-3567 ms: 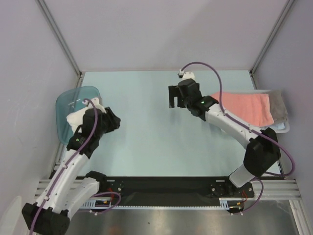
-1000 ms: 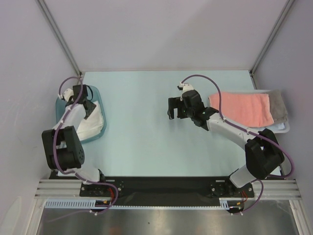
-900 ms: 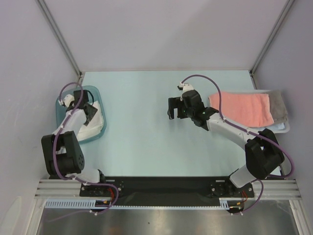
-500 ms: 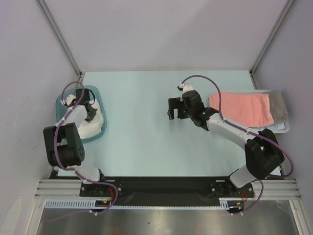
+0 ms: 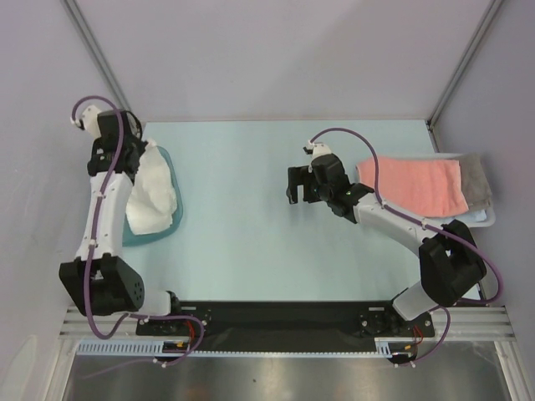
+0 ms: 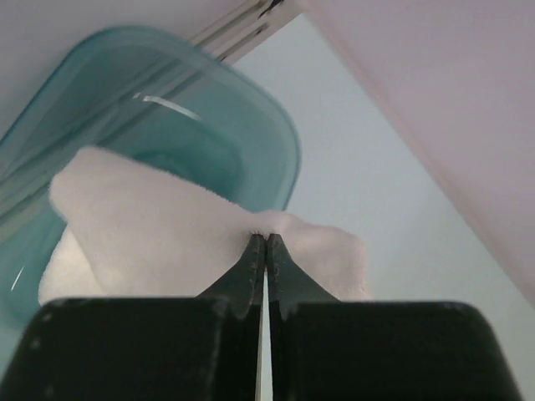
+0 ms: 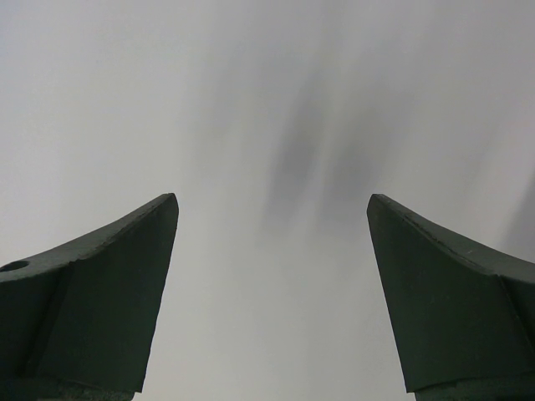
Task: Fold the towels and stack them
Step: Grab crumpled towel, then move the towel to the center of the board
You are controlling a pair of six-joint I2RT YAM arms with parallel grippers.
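**Left gripper pinches the white towel over the tub**

We see the left arm stretched long and straight along the left wall, with its wrist bent at the top. The left gripper has its two fingers pressed tight together on a fold of the white towel. The towel hangs from the pinch, and its lower part lies in the see-through blue tub at the left edge of the table.

The right arm bends at its elbow on the right side and reaches in toward the middle of the table. The right gripper hangs above the bare table with its fingers spread wide apart and nothing between them.

The salmon-pink towel lies flat on top of the grey towel at the right edge of the table, near the right arm.
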